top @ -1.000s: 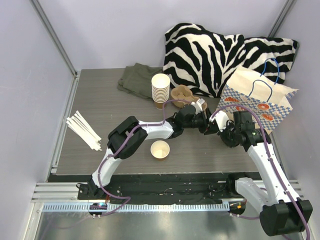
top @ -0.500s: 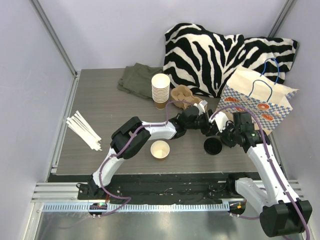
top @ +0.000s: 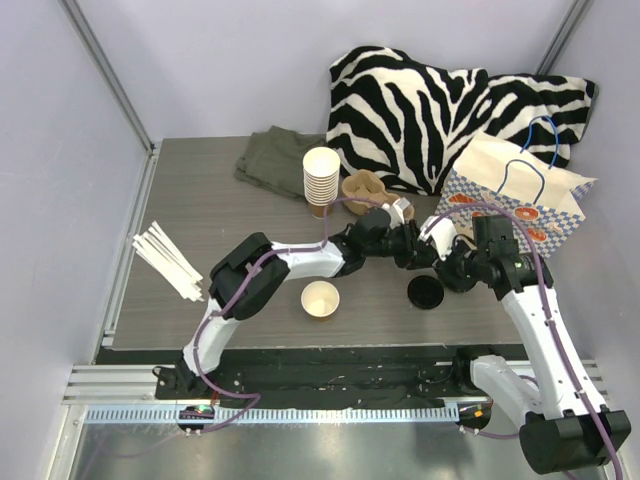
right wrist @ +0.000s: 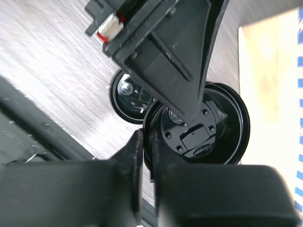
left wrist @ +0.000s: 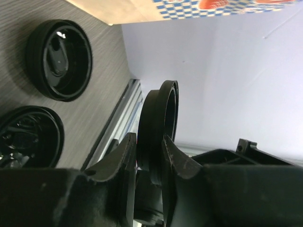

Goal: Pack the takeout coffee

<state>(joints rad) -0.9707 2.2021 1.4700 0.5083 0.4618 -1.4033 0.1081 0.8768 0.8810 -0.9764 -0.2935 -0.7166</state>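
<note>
The paper cup (top: 320,298) stands upright on its base near the front edge of the table, at about 6 o'clock from the table's middle. Its long axis is vertical and its open mouth points straight up, showing the pale inside with no lid on it. At about 2 o'clock from the cup the two arms meet. The left gripper (left wrist: 147,142) is clamped on a black lid (left wrist: 158,113), which it holds on edge, flat faces against the fingers, so the disc's axis runs from one finger to the other and its rim stands out past the fingertips. The right gripper (right wrist: 146,142) is just beside it with its fingers drawn together to a thin slit; I cannot tell whether anything is caught between them. Two more black lids lie flat on the table below the grippers, one flat lid (left wrist: 59,59) and a second flat lid (left wrist: 28,137); the top view shows one at 3 o'clock from the cup. The tabletop (top: 220,220) is grey wood grain, with a metal rail (top: 300,385) at its near edge and pale lilac walls around it. A stack of cups (top: 320,178) stands at 12 o'clock from the cup, a brown carrier tray (top: 362,188) just beside it, a green cloth (top: 272,158) at 11 o'clock, white sticks (top: 168,262) at 9 o'clock, a printed paper bag (top: 520,205) at 2 o'clock, and a zebra cushion (top: 420,110) at the back.
</note>
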